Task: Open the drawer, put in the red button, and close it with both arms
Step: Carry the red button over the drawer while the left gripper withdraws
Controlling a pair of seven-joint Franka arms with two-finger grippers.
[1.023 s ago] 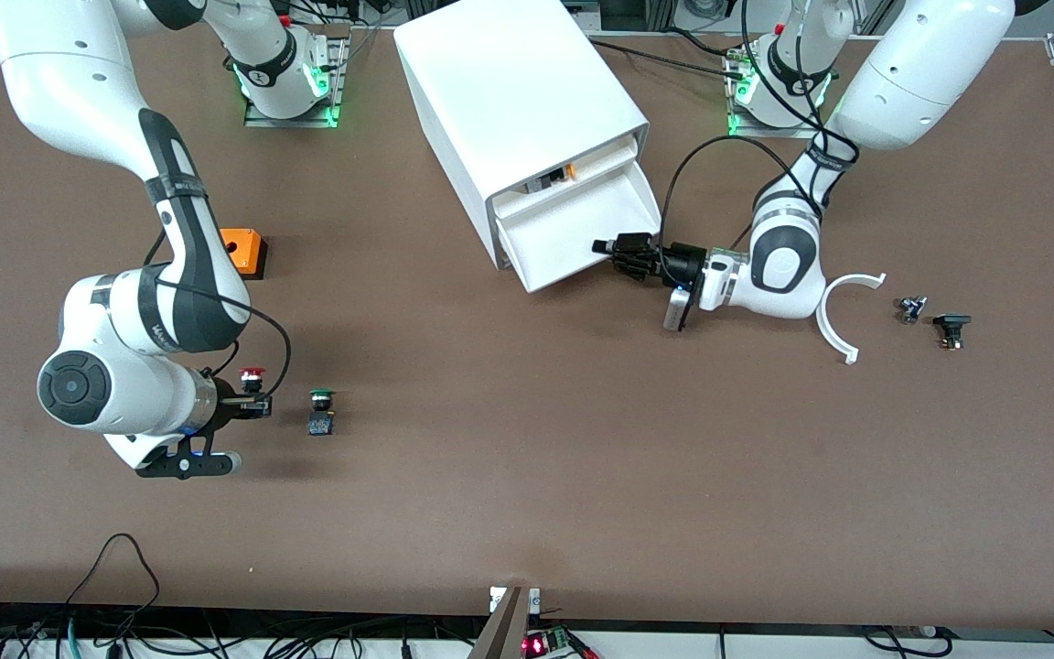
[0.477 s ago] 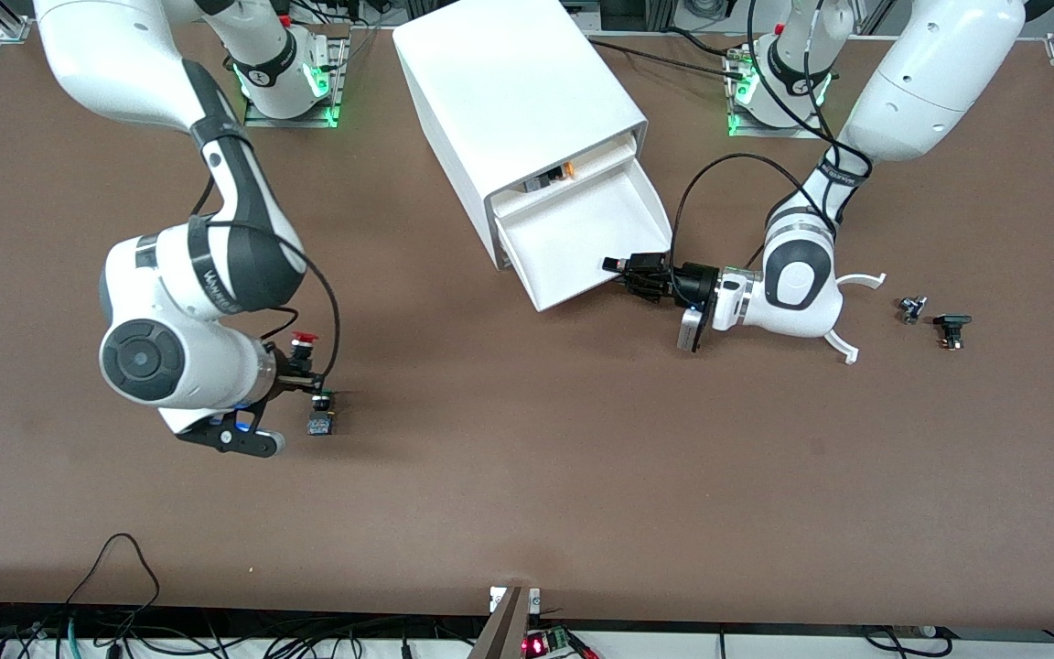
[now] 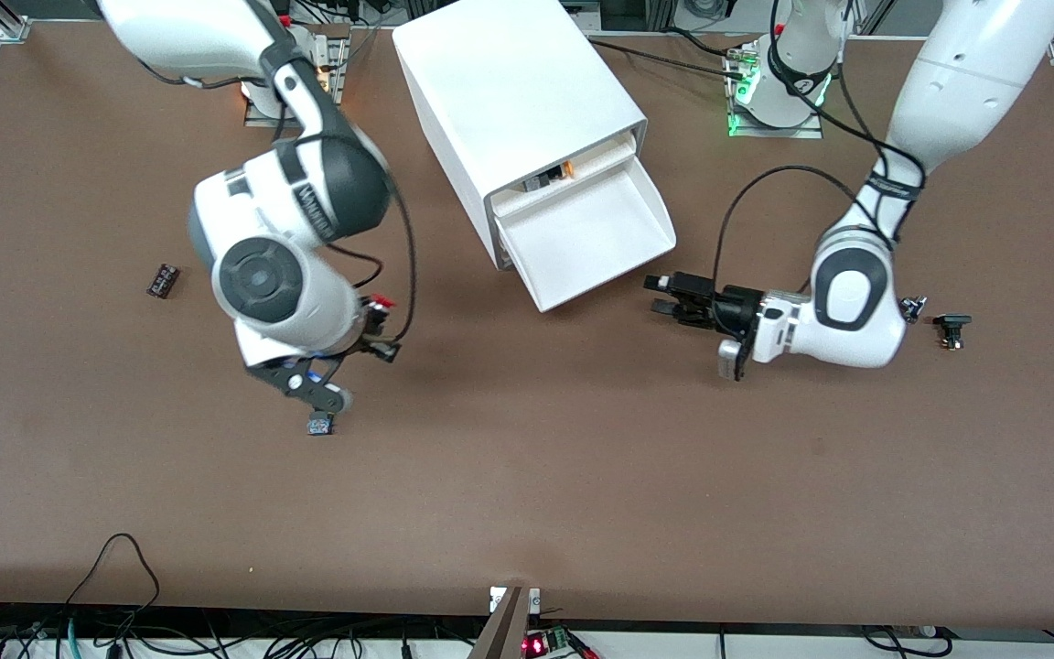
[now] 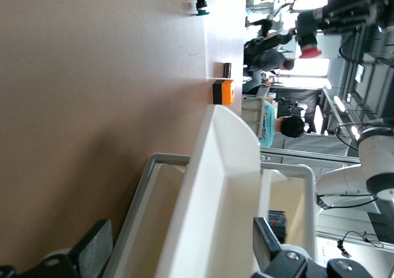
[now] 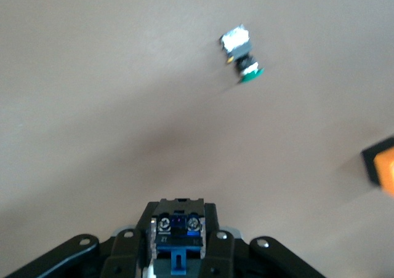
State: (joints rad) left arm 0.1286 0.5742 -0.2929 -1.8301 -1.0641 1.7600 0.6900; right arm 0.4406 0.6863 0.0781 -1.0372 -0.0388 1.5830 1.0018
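Front view: right gripper (image 3: 379,331) clamps the tiny red-capped button (image 3: 381,302) above bare table; the pulled-out shallow white plastic drawer (image 3: 591,240) lies toward the left arm's end. Left gripper (image 3: 666,296), fingers apart, sits beside the drawer's corner.

Left wrist view: drawer rim (image 4: 212,186) between spread fingers.

Right wrist view: fingers pinch the button's base (image 5: 177,229).

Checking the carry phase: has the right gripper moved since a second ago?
Yes. The right gripper, shut on the red button, has moved toward the cabinet.

tabletop (image 3: 582,476): we see brown, matte | green button (image 5: 241,55): lying on its side | orange block (image 4: 223,91): near cabinet | small black part (image 3: 162,280): toward right arm's end | black part (image 3: 951,328): toward left arm's end
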